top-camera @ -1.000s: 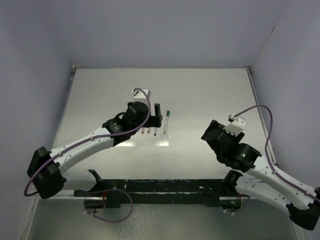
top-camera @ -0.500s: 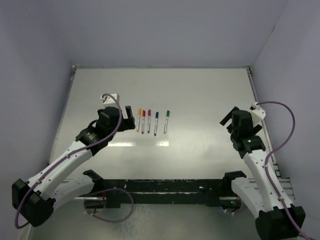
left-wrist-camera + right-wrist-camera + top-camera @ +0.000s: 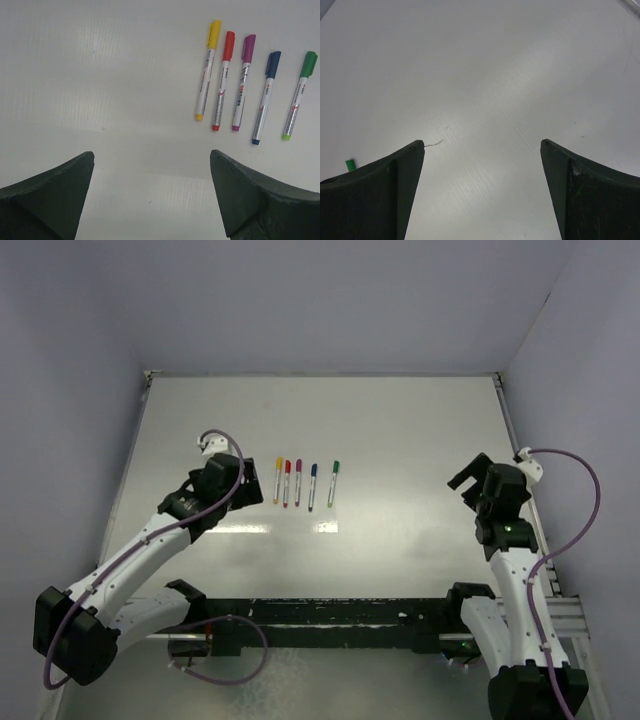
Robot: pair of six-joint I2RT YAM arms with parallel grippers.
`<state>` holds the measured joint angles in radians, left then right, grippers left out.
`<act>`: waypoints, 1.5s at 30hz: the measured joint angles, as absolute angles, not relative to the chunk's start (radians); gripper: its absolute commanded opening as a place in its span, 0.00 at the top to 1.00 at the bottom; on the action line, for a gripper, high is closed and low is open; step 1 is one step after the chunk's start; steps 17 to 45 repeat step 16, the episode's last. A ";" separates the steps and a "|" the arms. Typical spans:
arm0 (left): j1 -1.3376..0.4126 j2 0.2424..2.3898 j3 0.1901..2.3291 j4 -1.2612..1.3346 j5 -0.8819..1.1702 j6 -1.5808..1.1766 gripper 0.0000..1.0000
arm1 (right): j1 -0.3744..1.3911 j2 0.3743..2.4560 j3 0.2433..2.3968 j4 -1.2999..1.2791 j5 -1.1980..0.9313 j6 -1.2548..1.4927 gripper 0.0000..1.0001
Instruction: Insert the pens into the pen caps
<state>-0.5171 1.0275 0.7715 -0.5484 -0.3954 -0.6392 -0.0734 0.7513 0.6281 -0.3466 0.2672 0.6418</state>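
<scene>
**Q:** Which step are you on?

**A:** The last one, I judge. The five pens (image 3: pixel 242 82) lie side by side in a row on the worktop (image 3: pixel 400 420). They are left of its middle, about halfway between the near and far edges, and none touches its neighbour. Each has a cap on the end that points to the far edge: the yellow cap (image 3: pixel 214 34), red cap (image 3: pixel 228 45), purple cap (image 3: pixel 248 47), blue cap (image 3: pixel 273 64) and green cap (image 3: pixel 310 63). I see no loose cap anywhere.

**Q:** And your claws?

**A:** Both are spread wide with nothing between the fingers. My left claw (image 3: pixel 152 155) hangs above bare worktop just to the left of the row and faces it. My right claw (image 3: pixel 465 472) is well apart, near the right edge, and its own camera shows only bare surface and a bit of green at the left edge.

**Q:** So what does the next move call for?

**A:** Very little, as I read it. Each cap looks in line with its barrel and matches the colour at the barrel's other end. From up here, though, I cannot tell whether each cap is pressed fully home. If one were loose, I would need one claw on the barrel and the other on the cap, pushing straight along the pen's length. Otherwise I only have to keep both claws off the row, so that nothing rolls.
</scene>
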 measured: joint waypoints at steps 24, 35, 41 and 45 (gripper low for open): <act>-0.517 0.866 0.694 -0.521 -0.445 -0.654 0.01 | -0.073 0.736 0.612 -0.330 0.266 0.634 0.00; -0.517 0.866 0.694 -0.521 -0.445 -0.654 0.01 | -0.073 0.736 0.612 -0.330 0.266 0.634 0.00; -0.517 0.866 0.694 -0.521 -0.445 -0.654 0.01 | -0.073 0.736 0.612 -0.330 0.266 0.634 0.00; -0.517 0.866 0.694 -0.521 -0.445 -0.654 0.01 | -0.073 0.736 0.612 -0.330 0.266 0.634 0.00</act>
